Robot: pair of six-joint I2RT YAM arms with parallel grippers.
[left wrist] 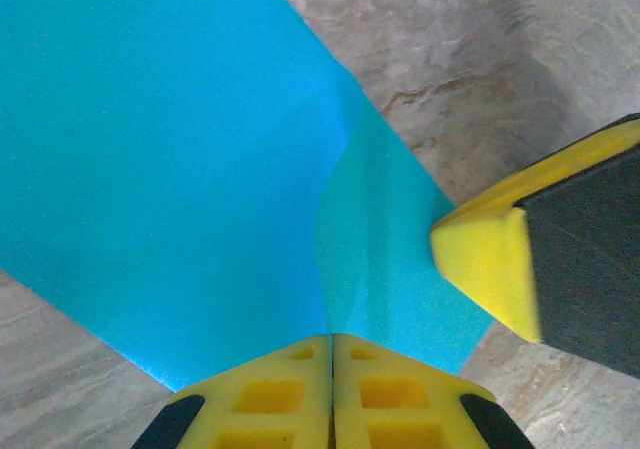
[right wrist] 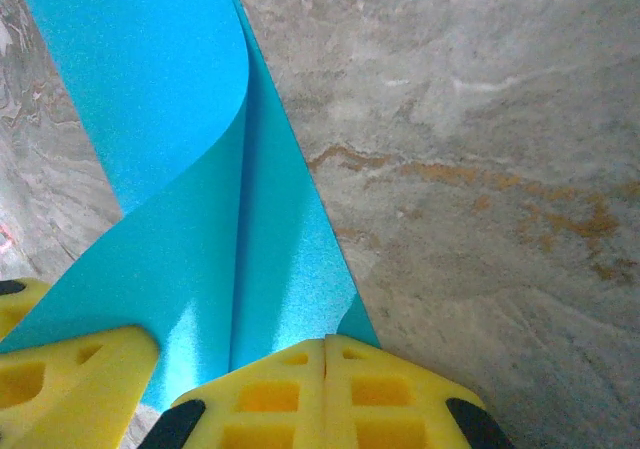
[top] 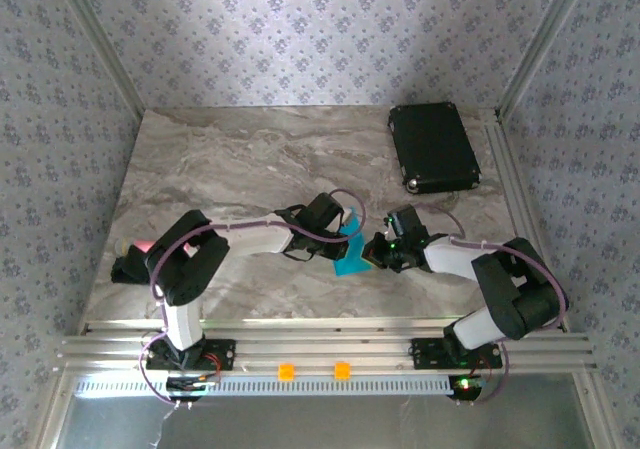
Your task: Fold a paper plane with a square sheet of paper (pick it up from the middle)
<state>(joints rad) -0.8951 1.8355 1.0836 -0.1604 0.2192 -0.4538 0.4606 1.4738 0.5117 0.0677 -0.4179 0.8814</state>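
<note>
Your left gripper (left wrist: 331, 354) has its jaws pressed together on one edge of the cyan-blue sheet of paper (left wrist: 180, 169). Your right gripper (right wrist: 326, 359) is closed too, and it pinches the same sheet from the right side. The sheet is bent along one fold and sits between the two grippers, near the middle of the marble table (top: 220, 159). The black case (top: 433, 147) lies well apart, at the far right.

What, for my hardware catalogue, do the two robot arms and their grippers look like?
The left arm and right arm have black joint housings, white links and purplish cables looping alongside; a green light glows near the right wrist. The left gripper and right gripper have yellow fingers with square recesses and black backing.
</note>
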